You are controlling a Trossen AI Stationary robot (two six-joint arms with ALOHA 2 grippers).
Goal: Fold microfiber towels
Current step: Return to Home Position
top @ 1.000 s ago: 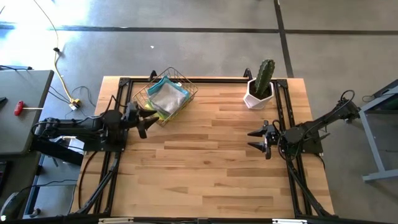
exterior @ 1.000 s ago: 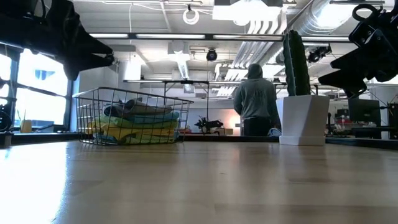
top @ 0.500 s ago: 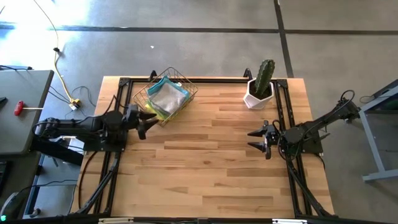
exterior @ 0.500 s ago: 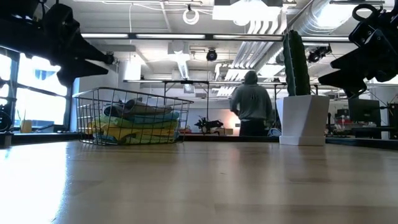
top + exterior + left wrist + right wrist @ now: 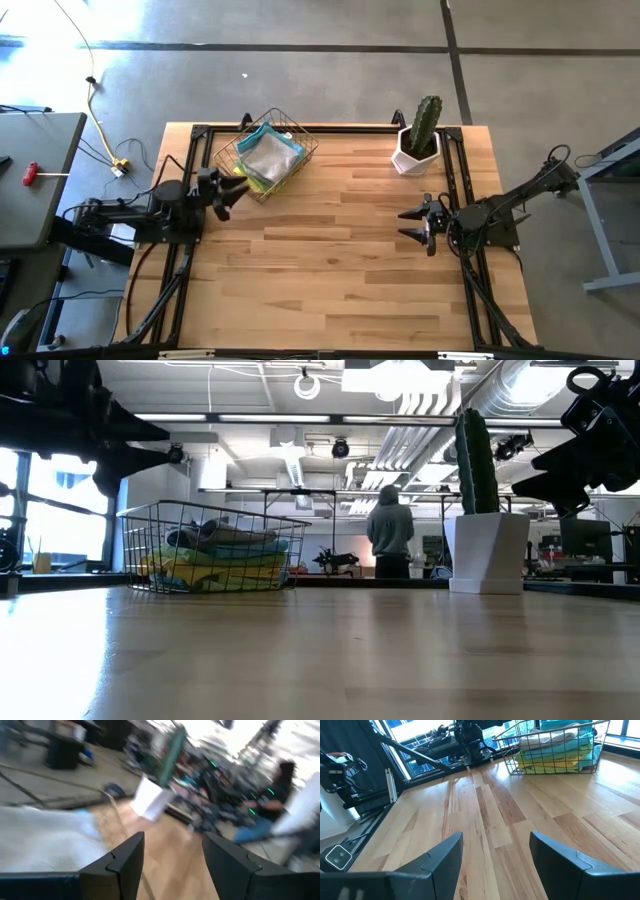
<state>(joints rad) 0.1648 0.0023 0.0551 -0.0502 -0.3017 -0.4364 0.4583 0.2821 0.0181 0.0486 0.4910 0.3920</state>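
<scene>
Stack of folded microfiber towels (image 5: 268, 158) sits inside the wire mesh basket (image 5: 296, 129) at the far left of the light wooden plank table (image 5: 330, 270). Grey one is on top, with light blue, lime green and yellow layers under it (colours clearest in the low view). Just beside the basket's near-left side hovers the left gripper (image 5: 233, 189), raised off the table, fingers spread apart, nothing between them. Over the table's right side hangs the right gripper (image 5: 408, 224), well apart from the basket, fingers spread wide, also empty. Green cactus in a white pot (image 5: 418, 140) stands at the far right. A person in a grey hoodie (image 5: 390, 538) stands in the room beyond.
</scene>
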